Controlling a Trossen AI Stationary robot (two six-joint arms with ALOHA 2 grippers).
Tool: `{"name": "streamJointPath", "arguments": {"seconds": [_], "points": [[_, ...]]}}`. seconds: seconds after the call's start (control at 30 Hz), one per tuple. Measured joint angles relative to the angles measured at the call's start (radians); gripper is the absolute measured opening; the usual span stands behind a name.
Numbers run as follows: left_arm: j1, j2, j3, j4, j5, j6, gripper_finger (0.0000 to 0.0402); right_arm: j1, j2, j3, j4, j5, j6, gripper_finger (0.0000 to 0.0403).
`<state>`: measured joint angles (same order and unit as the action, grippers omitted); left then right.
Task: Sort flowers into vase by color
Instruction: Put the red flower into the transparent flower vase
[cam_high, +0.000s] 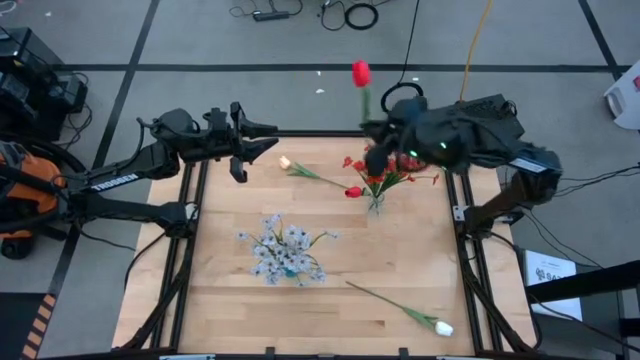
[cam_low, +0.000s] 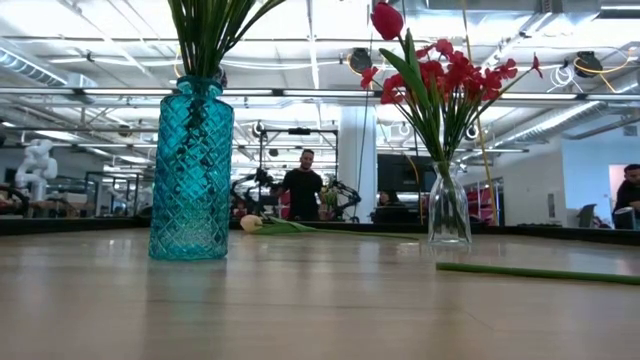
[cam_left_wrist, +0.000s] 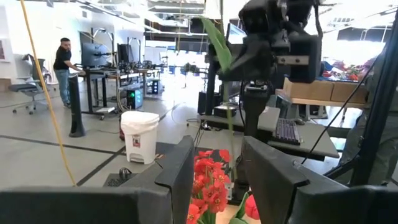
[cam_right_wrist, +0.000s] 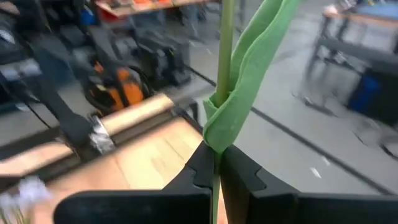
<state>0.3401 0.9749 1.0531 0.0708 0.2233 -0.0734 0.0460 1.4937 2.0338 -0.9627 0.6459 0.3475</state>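
We see the right gripper (cam_right_wrist: 216, 163) pinching a red tulip (cam_high: 361, 74) by its stem, held upright over the clear vase (cam_low: 448, 212) of red flowers (cam_high: 385, 172) near the table's (cam_high: 400, 250) far right. Left gripper (cam_high: 262, 140) hangs by the far left edge, fingers spread, holding nothing. A cream tulip (cam_high: 300, 168) lies just beside it; another (cam_high: 405, 310) lies near the front right. Pale sprays (cam_high: 285, 250) sit in the teal vase (cam_low: 190, 170)

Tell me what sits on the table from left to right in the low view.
Teal vase → cream tulip lying flat → clear vase of red flowers → loose green stem at the right edge.
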Motion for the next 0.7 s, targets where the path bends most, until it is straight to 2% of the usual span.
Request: {"name": "streamJointPath", "arguments": {"seconds": [0.13, 0.23, 0.37, 0.57, 0.7], "points": [[0.0, 0.0, 0.0, 0.0, -0.001, 0.0, 0.0144, 0.072, -0.03, -0.013, -0.234, 0.122, 0.222, 0.0002], [0.0, 0.0, 0.0, -0.001, -0.005, -0.001, 0.0144, 0.129, -0.062, -0.088, -0.254, 0.144, 0.313, 0.0002], [0.0, 0.0, 0.0, -0.002, -0.006, -0.028, 0.0144, 0.188, -0.136, -0.259, -0.171, 0.141, 0.381, 0.0002], [-0.002, 0.0, 0.0, -0.002, -0.006, -0.053, 0.0144, 0.264, -0.31, -0.597, -0.013, 0.141, 0.549, 0.0002], [-0.002, 0.0, 0.0, -0.003, -0.005, -0.053, 0.0144, 0.293, -0.458, -0.824, 0.227, 0.146, 0.486, 0.0002]]}}
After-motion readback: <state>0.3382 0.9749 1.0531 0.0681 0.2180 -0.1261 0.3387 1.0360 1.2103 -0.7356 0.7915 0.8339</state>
